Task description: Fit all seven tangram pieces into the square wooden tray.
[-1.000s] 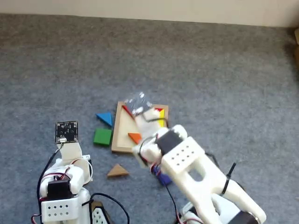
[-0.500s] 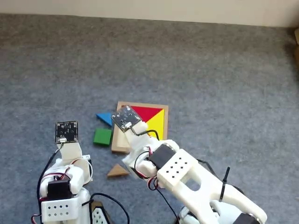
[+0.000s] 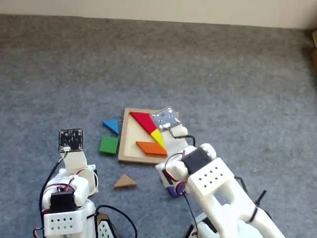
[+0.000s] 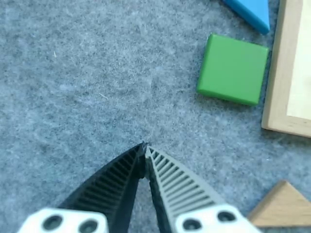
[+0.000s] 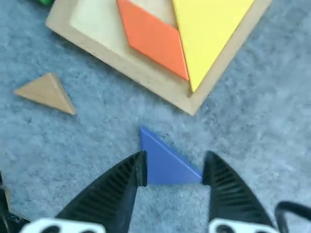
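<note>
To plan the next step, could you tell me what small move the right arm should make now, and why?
Probably lower the right gripper and close on the dark blue triangle: its open fingers frame that piece, which lies on the carpet just outside a corner of the wooden tray, and bare wood remains beside the orange piece.

No letters, numbers, labels or signs can be read in any of these views. The wooden tray point(image 3: 130, 144), the green square point(image 3: 108, 145) and the blue triangle point(image 5: 165, 167) have plain surfaces of one colour, with no print that can be made out.
</note>
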`<action>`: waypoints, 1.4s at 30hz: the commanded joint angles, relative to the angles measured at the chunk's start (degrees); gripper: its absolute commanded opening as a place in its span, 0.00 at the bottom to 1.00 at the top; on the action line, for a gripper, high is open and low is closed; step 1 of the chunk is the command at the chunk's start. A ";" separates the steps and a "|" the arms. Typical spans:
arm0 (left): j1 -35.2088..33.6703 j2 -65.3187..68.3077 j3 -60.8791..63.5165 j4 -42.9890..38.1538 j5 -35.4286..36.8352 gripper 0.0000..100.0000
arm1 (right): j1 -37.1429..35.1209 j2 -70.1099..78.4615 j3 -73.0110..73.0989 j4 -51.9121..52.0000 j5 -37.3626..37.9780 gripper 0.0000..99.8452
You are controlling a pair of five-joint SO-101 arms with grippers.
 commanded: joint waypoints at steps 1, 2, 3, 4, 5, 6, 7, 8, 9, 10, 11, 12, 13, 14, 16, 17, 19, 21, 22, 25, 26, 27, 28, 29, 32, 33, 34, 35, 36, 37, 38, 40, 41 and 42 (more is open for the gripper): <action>-0.92 -2.07 1.19 0.26 -0.62 0.01 | 0.84 -4.18 3.30 1.54 1.67 0.28; -0.92 -2.07 1.19 0.26 -0.62 0.01 | 0.84 -4.18 5.05 1.01 3.52 0.29; -0.92 -2.07 1.19 0.26 -0.62 0.01 | 0.84 -4.26 7.08 -0.13 5.71 0.29; -0.92 -2.07 1.19 0.26 -0.62 0.01 | 0.84 -4.26 9.19 -1.71 7.56 0.29; -0.92 -2.07 1.19 0.26 -0.62 0.01 | 1.01 -4.26 11.30 -3.30 9.32 0.29; -0.92 -2.07 1.19 0.26 -0.62 0.01 | 1.10 -4.26 12.97 -4.62 10.73 0.29; -0.92 -2.07 1.19 0.26 -0.62 0.01 | 1.19 -4.26 14.46 -5.67 12.22 0.29; -0.92 -2.07 1.19 0.26 -0.62 0.01 | 1.10 -4.26 15.69 -6.20 13.71 0.29; -0.92 -2.07 1.19 0.26 -0.62 0.01 | 1.10 -4.26 16.57 -6.55 14.86 0.29; -0.92 -2.07 1.19 0.26 -0.62 0.01 | 1.10 -4.26 17.19 -6.64 15.91 0.29; -0.92 -2.07 1.19 0.26 -0.62 0.01 | 1.01 -4.26 17.45 -6.73 16.70 0.29; -0.92 -2.07 1.19 0.26 -0.62 0.01 | 0.92 -4.26 17.36 -6.81 17.23 0.29; -0.92 -2.07 1.19 0.26 -0.62 0.01 | 0.84 -4.26 17.45 -6.81 17.67 0.29; -0.92 -2.07 1.19 0.26 -0.62 0.01 | 0.84 -4.26 17.45 -6.90 18.11 0.29; -0.92 -2.07 1.19 0.26 -0.62 0.01 | 0.75 -4.26 17.54 -6.90 18.73 0.29; -0.92 -2.07 1.19 0.26 -0.62 0.01 | 0.75 -4.26 17.63 -6.90 18.90 0.29; -0.92 -2.07 1.19 0.26 -0.62 0.01 | 0.75 -4.26 17.71 -6.90 19.08 0.29; -0.92 -2.07 1.19 0.26 -0.62 0.01 | 0.04 -4.18 17.89 -6.99 20.13 0.29; -0.92 -2.07 1.19 0.26 -0.62 0.01 | -0.92 -4.18 17.98 -6.99 20.40 0.29; -0.92 -2.07 1.19 0.26 -0.62 0.01 | -4.70 -4.18 17.98 -6.99 20.48 0.29; -0.92 -2.07 1.19 0.26 -0.62 0.01 | -5.76 -4.18 17.98 -6.99 20.48 0.29; -0.92 -2.07 1.19 0.26 -0.62 0.01 | -6.73 -4.18 17.80 -6.99 20.48 0.29; -0.92 -2.07 1.19 0.26 -0.62 0.01 | -7.25 -4.18 17.71 -7.25 20.48 0.29; -0.92 -2.07 1.19 0.26 -0.62 0.01 | -7.52 -4.18 17.63 -8.40 20.40 0.29; -0.92 -2.07 1.19 0.26 -0.62 0.01 | -7.60 -4.09 17.98 -11.38 20.31 0.29; -0.92 -2.07 1.19 0.26 -0.62 0.01 | -7.60 -4.09 17.98 -11.38 20.40 0.29; -0.92 -2.07 1.19 0.26 -0.62 0.01 | -7.60 -4.09 17.98 -11.38 20.40 0.29; -0.92 -2.07 1.19 0.26 -0.62 0.01 | -7.60 -4.09 17.98 -11.38 20.40 0.29; -0.92 -2.07 1.19 0.26 -0.62 0.01 | -7.60 -4.09 17.98 -11.47 20.40 0.29; -0.92 -2.07 1.19 0.26 -0.62 0.01 | -7.60 -4.09 17.98 -11.56 20.40 0.29; -0.92 -2.07 1.19 0.26 -0.62 0.01 | -7.60 -4.09 17.98 -11.56 20.40 0.29; -0.92 -2.07 1.19 0.26 -0.62 0.01 | -7.60 -4.09 18.07 -11.56 20.40 0.29; -0.92 -2.07 1.19 0.26 -0.62 0.01 | -7.60 -4.09 18.07 -11.38 20.48 0.29; -0.92 -2.07 1.19 0.26 -0.62 0.01 | -7.60 -4.09 18.07 -11.30 20.48 0.29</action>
